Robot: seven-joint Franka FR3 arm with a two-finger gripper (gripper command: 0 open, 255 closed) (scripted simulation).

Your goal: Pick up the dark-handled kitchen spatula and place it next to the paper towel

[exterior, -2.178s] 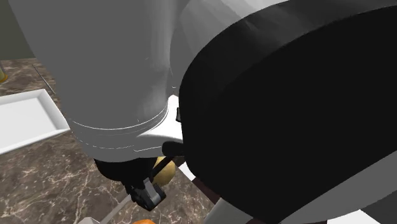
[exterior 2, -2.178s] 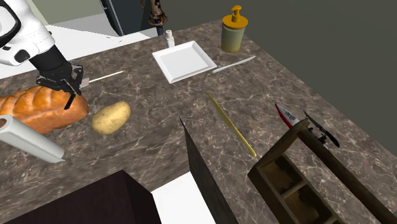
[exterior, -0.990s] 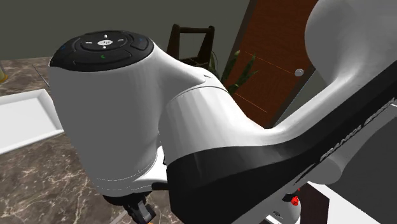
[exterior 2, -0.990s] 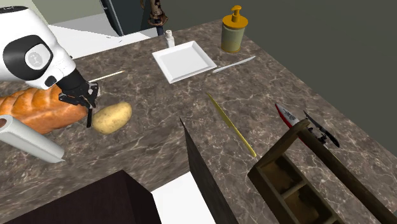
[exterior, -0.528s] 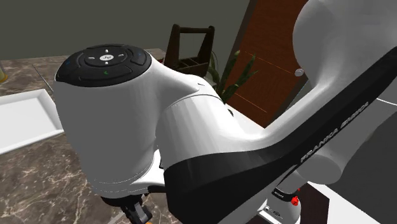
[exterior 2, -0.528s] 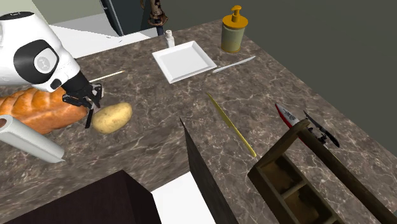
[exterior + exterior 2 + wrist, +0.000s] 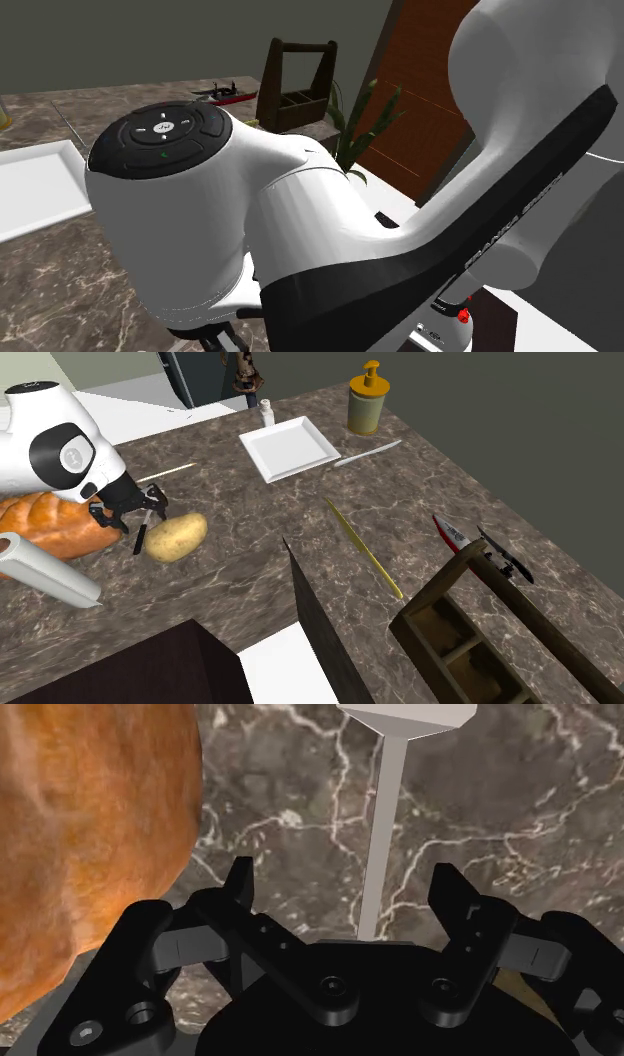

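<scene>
Pincer [image 7: 345,874] hangs low over the marbled surface [image 7: 300,794], fingers apart on either side of the spatula [image 7: 384,824], whose pale shaft lies between them untouched. A bread loaf [image 7: 90,834] crowds one finger. A skewed descent could nudge the loaf, or an off-centre pinch could let the thin shaft swivel.

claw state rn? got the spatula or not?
Claw: open, holding nothing. The spatula shaft runs between the fingers, but neither touches it.
</scene>
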